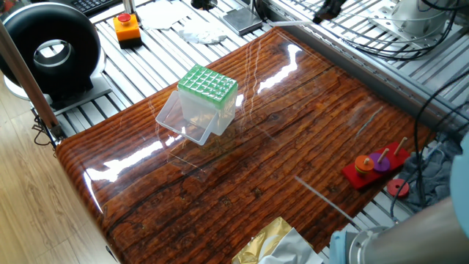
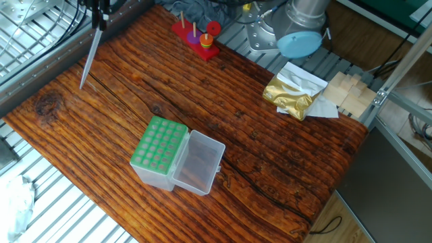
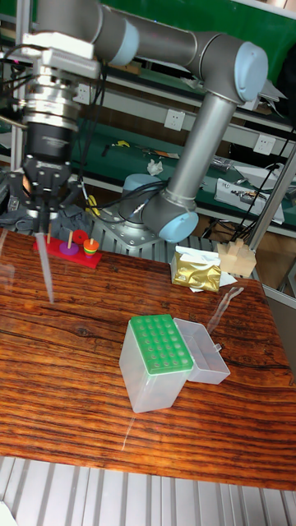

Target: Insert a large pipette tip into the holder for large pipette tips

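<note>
My gripper (image 3: pixel 41 215) hangs at the far left above the wooden table, shut on the top of the large pipette tip (image 3: pixel 46 263). The translucent tip points down, slightly tilted, with its end well above the wood. In the other fixed view the gripper (image 2: pixel 98 19) is at the top left edge, and the tip (image 2: pixel 90 59) slants down over the table's corner. The holder for large pipette tips (image 3: pixel 158 349) is a clear box with a green gridded rack (image 2: pixel 158 144). Its clear lid (image 2: pixel 200 162) lies open beside it. The holder (image 1: pixel 207 85) stands well away from the gripper (image 1: pixel 325 10).
A red peg toy with rings (image 2: pixel 194 37) sits near the table edge close to the gripper. A gold foil bag (image 2: pixel 290 96), wooden blocks (image 2: pixel 347 91) and the arm's base (image 2: pixel 297 30) are at the far side. A thin grey rod (image 1: pixel 324 196) sticks out from the arm, in front of the wood.
</note>
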### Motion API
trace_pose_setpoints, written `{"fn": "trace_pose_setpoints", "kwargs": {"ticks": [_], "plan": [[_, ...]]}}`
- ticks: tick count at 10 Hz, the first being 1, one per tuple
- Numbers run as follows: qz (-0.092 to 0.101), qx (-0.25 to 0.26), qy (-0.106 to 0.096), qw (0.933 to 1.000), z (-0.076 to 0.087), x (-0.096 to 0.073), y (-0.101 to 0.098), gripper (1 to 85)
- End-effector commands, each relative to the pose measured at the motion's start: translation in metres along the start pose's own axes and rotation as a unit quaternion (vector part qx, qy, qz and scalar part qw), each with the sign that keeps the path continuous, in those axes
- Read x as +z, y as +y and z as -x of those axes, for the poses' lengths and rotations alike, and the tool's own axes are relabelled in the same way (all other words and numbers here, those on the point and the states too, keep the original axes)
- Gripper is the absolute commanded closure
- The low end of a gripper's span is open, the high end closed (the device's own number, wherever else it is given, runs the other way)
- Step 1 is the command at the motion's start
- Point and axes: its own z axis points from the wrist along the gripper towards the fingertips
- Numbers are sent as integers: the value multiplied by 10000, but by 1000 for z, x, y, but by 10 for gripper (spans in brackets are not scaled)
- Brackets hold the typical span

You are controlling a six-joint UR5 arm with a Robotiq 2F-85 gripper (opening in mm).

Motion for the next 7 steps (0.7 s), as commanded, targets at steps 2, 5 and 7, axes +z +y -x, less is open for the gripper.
{"fn": "trace_pose_setpoints", "kwargs": {"ticks": [2, 5, 7], "plan": [[30, 499, -4, 9987, 58, -8, 44, 847], [127, 660, -114, 9977, 74, 4, 65, 847], [-11, 697, -138, 9975, 75, 19, 78, 847]]}}
